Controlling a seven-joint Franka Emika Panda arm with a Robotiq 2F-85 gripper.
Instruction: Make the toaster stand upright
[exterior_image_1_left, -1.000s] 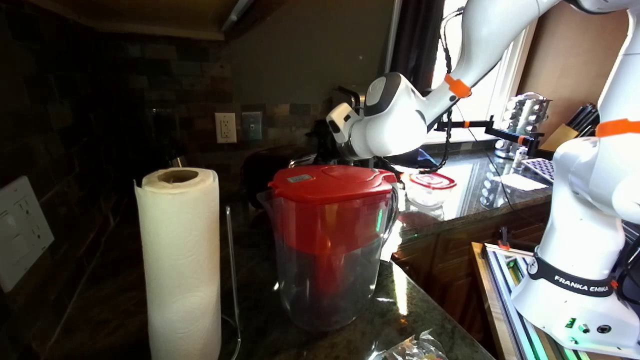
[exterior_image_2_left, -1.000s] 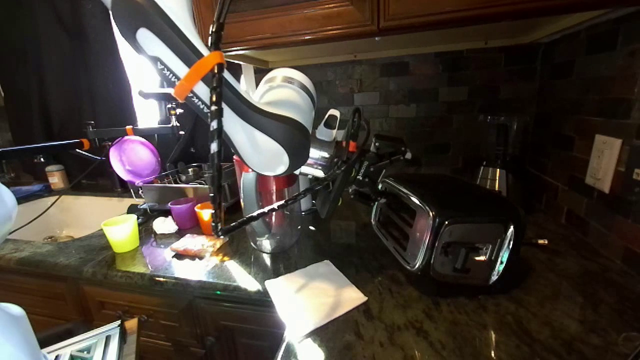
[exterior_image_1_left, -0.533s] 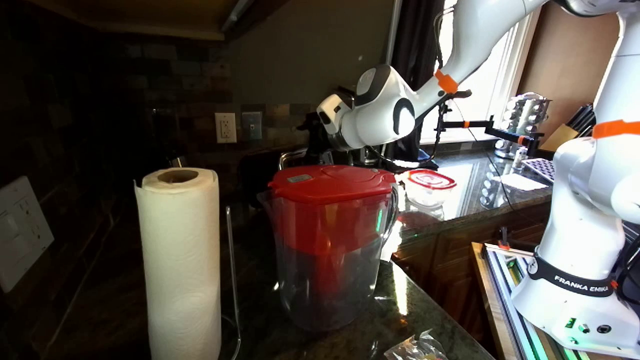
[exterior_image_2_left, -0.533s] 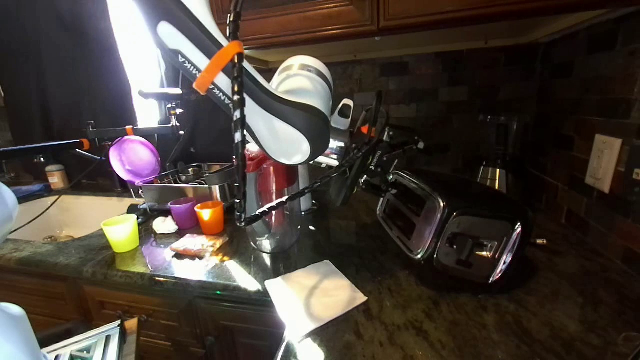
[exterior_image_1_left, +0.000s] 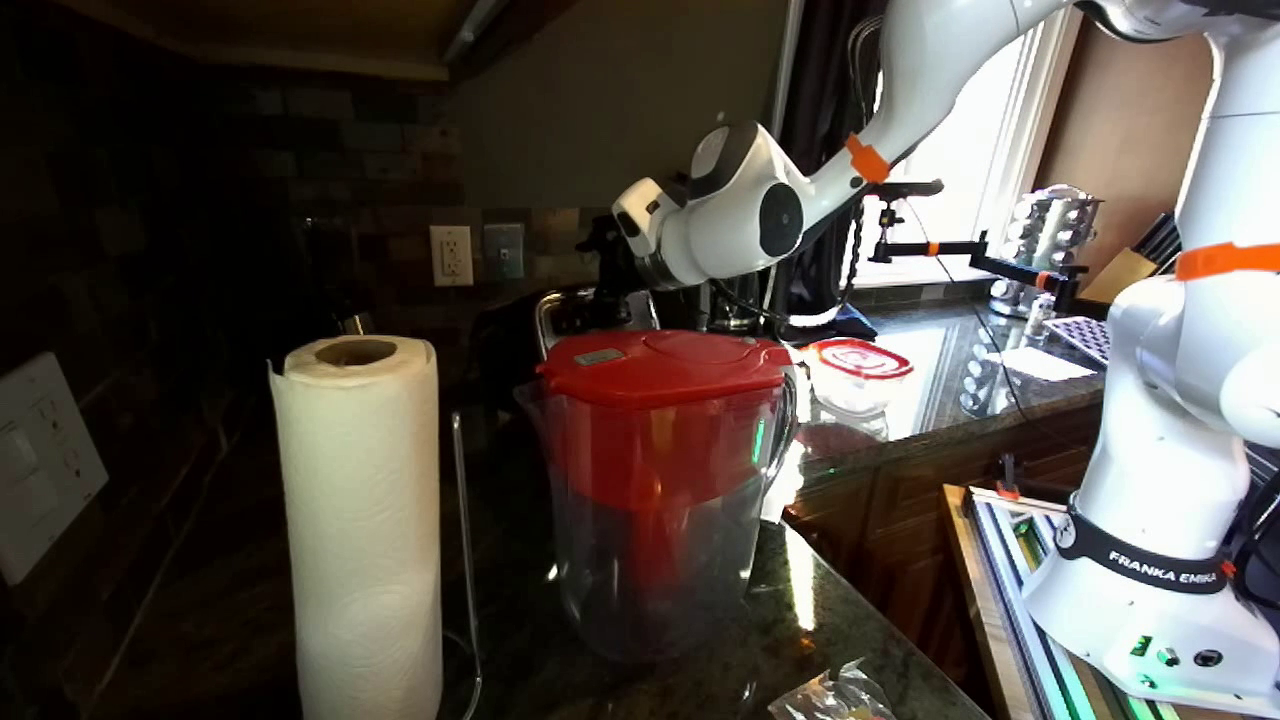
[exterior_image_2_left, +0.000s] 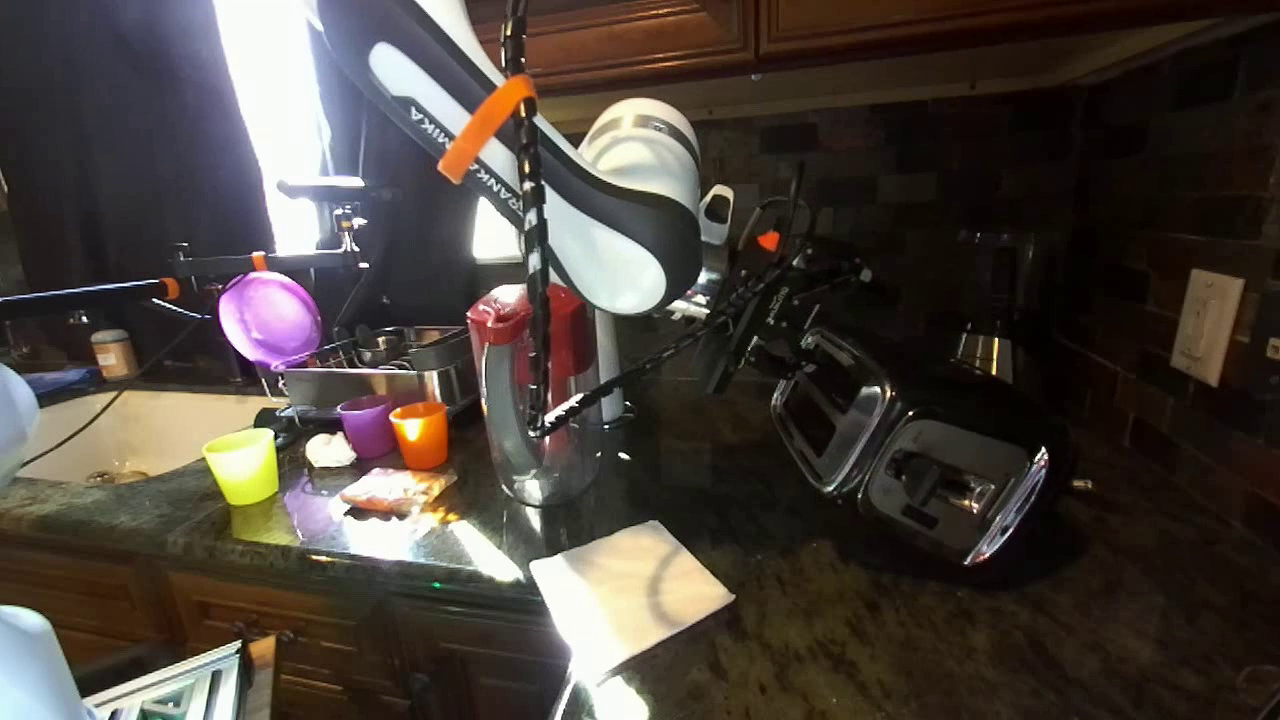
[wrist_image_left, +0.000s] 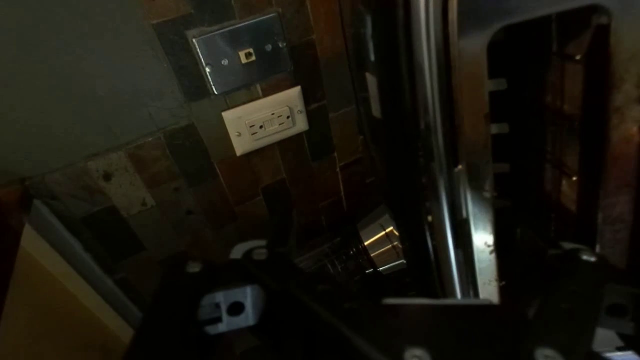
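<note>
Three plastic cups (exterior_image_2_left: 366, 428), lime, purple and orange, stand left of a red-lidded filter pitcher (exterior_image_2_left: 570, 365) as I look on; right of the pitcher, a Robotiq gripper (exterior_image_2_left: 812, 325) sits at the rim of a tilted black toaster (exterior_image_2_left: 920, 440). The gripper is spread.

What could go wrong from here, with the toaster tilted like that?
The toaster is tilted, with the pincer at its slotted face; the grip is too dark to judge, so it might slip and let the toaster drop.
The black cable loops in front of the red-lidded pitcher in an exterior view; depth is unclear, but if close, it might snag and tip the pitcher.
</note>
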